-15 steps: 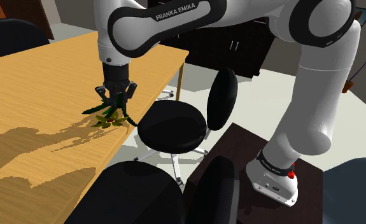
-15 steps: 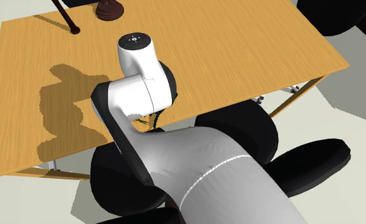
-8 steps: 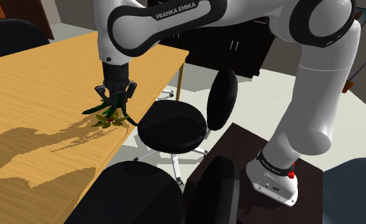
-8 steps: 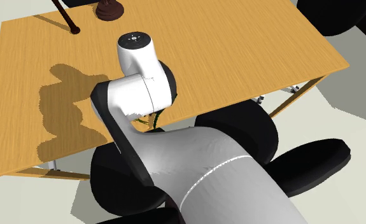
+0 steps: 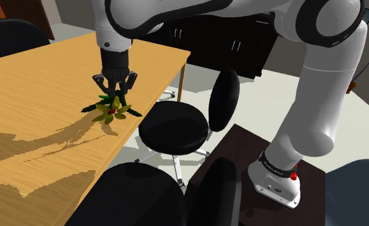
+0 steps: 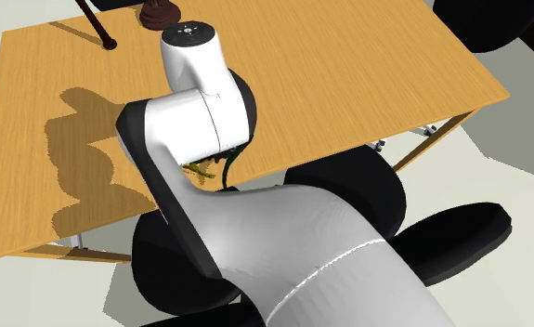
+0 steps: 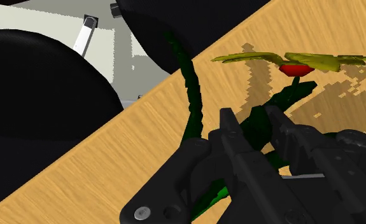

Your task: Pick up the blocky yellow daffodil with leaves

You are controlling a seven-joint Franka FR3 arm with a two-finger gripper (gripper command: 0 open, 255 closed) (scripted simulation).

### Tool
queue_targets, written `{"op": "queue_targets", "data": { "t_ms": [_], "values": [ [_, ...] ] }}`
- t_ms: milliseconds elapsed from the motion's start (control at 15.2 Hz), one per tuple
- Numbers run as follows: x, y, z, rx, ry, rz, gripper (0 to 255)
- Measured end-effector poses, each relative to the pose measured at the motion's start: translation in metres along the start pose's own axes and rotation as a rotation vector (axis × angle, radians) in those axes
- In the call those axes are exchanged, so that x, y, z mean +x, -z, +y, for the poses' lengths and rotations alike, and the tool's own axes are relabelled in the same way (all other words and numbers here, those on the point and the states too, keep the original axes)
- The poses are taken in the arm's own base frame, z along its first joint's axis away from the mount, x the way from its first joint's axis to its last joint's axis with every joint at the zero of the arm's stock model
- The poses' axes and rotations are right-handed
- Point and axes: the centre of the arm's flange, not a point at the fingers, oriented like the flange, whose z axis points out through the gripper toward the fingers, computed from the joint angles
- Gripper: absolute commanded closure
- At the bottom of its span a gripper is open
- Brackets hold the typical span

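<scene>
the gripper clasps the daffodil by its green stem, fingers narrow. the flower hangs at the gripper's 1 o'clock in the wrist view, near the wooden table edge.

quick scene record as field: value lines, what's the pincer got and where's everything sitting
pincer: shut on the daffodil's green stem, pointing down
daffodil: yellow petals, red centre, dark green leaves; hangs under the pincer
height: seems just off the table, with its shadow below it
position: near the table edge, by a black chair
task status: grasped, barely raised
</scene>
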Motion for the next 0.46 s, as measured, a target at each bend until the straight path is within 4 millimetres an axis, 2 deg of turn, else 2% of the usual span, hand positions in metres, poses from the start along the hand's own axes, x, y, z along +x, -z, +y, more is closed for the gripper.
{"op": "queue_targets", "data": {
  "t_ms": [462],
  "values": [
    [-0.003,0.034,-0.004,0.000,0.000,0.000,255]
  ]
}}
